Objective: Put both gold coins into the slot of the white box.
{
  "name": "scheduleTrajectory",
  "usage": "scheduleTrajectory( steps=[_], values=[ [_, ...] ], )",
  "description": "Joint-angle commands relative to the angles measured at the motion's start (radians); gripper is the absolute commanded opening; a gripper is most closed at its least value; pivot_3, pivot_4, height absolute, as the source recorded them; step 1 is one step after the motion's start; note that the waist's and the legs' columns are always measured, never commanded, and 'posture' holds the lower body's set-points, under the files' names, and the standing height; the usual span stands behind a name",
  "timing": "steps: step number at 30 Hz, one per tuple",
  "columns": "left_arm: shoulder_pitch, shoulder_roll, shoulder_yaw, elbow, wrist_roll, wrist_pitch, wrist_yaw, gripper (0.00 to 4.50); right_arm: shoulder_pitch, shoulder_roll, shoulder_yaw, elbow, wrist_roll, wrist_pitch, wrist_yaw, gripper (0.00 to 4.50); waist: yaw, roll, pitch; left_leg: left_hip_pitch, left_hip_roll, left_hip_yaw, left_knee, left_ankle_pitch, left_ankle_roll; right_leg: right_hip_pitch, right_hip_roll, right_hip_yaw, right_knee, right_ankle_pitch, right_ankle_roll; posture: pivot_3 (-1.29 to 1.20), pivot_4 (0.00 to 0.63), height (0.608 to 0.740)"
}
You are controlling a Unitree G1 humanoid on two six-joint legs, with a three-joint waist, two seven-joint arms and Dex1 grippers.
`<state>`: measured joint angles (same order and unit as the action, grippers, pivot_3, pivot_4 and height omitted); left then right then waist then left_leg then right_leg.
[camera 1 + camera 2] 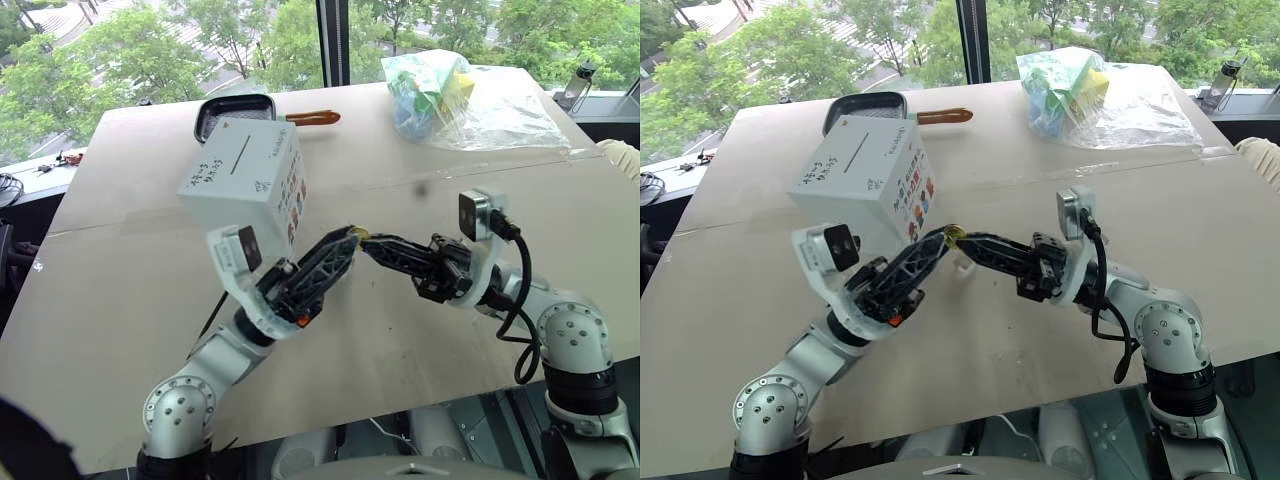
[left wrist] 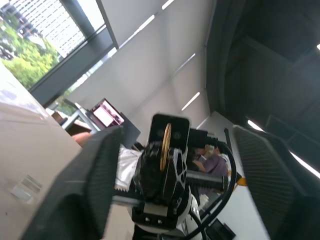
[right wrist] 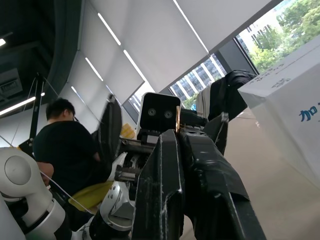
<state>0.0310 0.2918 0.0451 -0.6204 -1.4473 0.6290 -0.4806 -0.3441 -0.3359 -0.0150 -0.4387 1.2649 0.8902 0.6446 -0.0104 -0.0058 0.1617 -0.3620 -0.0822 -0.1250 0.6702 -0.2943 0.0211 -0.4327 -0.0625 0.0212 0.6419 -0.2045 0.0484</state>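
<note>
1. Your right end effector [image 1: 366, 243] is pinching one gold coin [image 2: 165, 146] edge-on between pressed-together fingertips, holding it out above the bench [image 1: 120, 300] towards your left arm
2. Your left end effector [image 1: 345, 243] is sitting spread, its two fingers [image 2: 95, 170] flanking that coin without touching it; this looks to me like a hand-over being set up, the left getting ready to take the piece
3. The thin, upright hold is making sense: the coin's flat faces are being left free for the other fingers to close on, and an edge-on coin is what a narrow slot calls for
4. The white box [image 1: 245, 180] is standing tilted on the bench just beyond your two end effectors, its top with the dark slot line [image 1: 239, 156] turned up and clear, so nothing is blocking the drop
5. Counting up: one gold coin in sight, and I cannot tell where the second is; one white box; one black pan [image 1: 232, 108] with an orange handle behind the box; one clear plastic bag [image 1: 470, 95] of coloured things at the far side; one person at the bench's right edge
</note>
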Motion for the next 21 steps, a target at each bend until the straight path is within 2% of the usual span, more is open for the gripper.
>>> scheduleTrajectory(
  steps=[1, 4, 16, 18, 19, 21],
  values=[
    [-0.006, 0.007, -0.005, -0.027, -0.012, -0.004, -0.015, 1.68, -0.022, -0.005, 0.002, -0.054, 0.038, -0.002, 0.004, 0.00, 0.000, 0.000, 0.000, 0.000, 0.000, 0.000, 0.000, 0.000, 0.000, 0.000, 0.000, 0.000, 0.000, 0.000, 0.000, 0.00, 0.150, 0.721],
    [-0.006, 0.009, -0.004, -0.026, -0.016, -0.008, -0.017, 0.21, -0.024, -0.006, 0.005, -0.056, 0.040, -0.004, 0.004, 0.00, 0.000, 0.000, 0.000, 0.000, 0.000, -0.001, 0.000, 0.000, 0.000, 0.000, 0.000, 0.000, 0.000, 0.000, 0.000, 0.00, 0.150, 0.721],
    [-0.007, 0.008, 0.004, -0.025, -0.010, -0.027, -0.032, 0.13, -0.017, -0.004, 0.019, -0.052, 0.021, -0.018, 0.008, 0.00, 0.000, 0.000, 0.000, 0.000, 0.000, 0.000, 0.000, 0.000, 0.000, 0.000, 0.000, 0.000, 0.000, 0.000, 0.000, 0.00, 0.150, 0.721],
    [-0.002, 0.043, -0.003, -0.025, -0.084, 0.021, -0.035, 1.13, -0.018, -0.006, 0.021, -0.051, 0.010, -0.021, 0.013, 0.00, 0.000, 0.000, 0.000, 0.000, 0.000, 0.000, 0.000, 0.000, 0.000, 0.000, 0.000, 0.000, 0.000, 0.000, 0.000, 0.00, 0.150, 0.721],
    [-0.002, 0.049, -0.003, -0.027, -0.093, 0.025, -0.038, 1.31, -0.018, -0.007, 0.022, -0.049, 0.006, -0.022, 0.015, 0.00, -0.001, 0.000, 0.000, 0.000, 0.000, 0.000, 0.000, 0.000, 0.000, 0.000, 0.000, 0.000, 0.000, 0.000, 0.000, 0.00, 0.150, 0.721],
    [-0.004, 0.030, 0.000, -0.024, -0.061, -0.007, -0.005, 2.24, -0.019, -0.008, 0.023, -0.048, 0.004, -0.023, 0.017, 0.00, 0.000, 0.000, 0.000, 0.000, 0.000, -0.001, 0.000, 0.000, 0.000, 0.000, 0.000, 0.000, 0.000, 0.000, 0.000, 0.00, 0.150, 0.721]
  ],
)
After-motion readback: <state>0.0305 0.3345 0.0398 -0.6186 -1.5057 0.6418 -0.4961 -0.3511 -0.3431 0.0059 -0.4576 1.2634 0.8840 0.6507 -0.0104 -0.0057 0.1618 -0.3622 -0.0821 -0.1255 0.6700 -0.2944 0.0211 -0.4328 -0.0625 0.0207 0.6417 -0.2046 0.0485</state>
